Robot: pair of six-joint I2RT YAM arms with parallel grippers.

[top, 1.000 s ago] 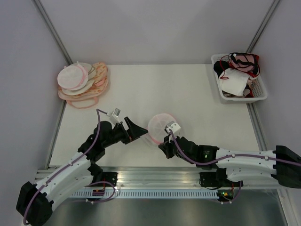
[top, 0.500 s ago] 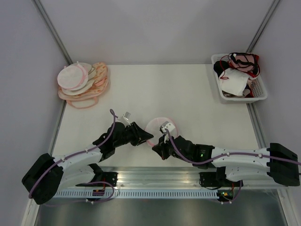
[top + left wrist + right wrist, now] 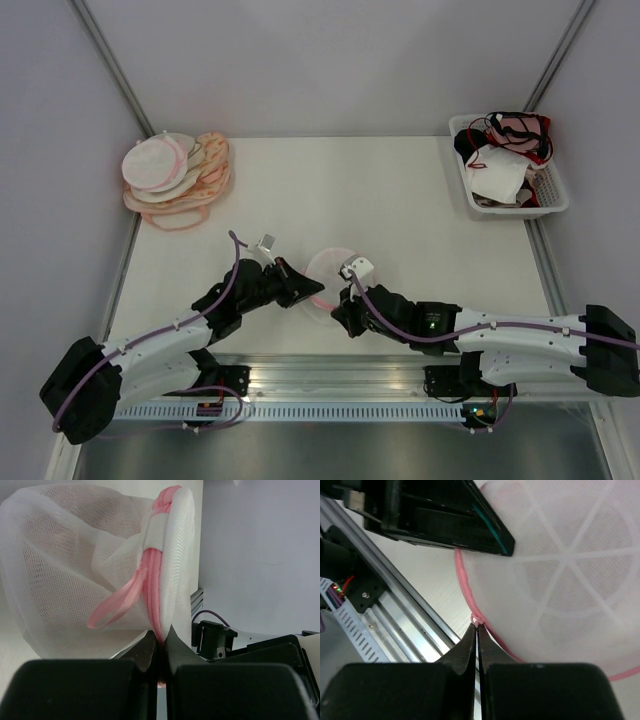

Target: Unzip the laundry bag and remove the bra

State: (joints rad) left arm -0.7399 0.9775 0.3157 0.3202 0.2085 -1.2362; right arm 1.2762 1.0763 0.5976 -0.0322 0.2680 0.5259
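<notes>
White desk point(image 3: 380, 200) enclosed by pale walls, with a metal rail point(image 3: 330, 375) along the near edge; at the far left corner lies a stack of pink- and orange-rimmed mesh pouches point(image 3: 175, 180), well apart from the work area. The left tool point(image 3: 303, 298) reaches in from the left; its fingers are pressed together on the pink zip rim point(image 3: 156, 600) of the laundry bag point(image 3: 330, 272), just below a loose pink loop point(image 3: 117, 605). The laundry bag sits near the front centre of the desk, tilted up on its edge between the two tools; its contents cannot be made out through the mesh. The right tool point(image 3: 340, 305) meets the bag's near edge; its fingers are together on a small pink tab point(image 3: 476, 621) at the rim. At the far right corner a white basket point(image 3: 555, 205) holds white, black and red-strapped garments point(image 3: 505, 150), well apart from both arms.
</notes>
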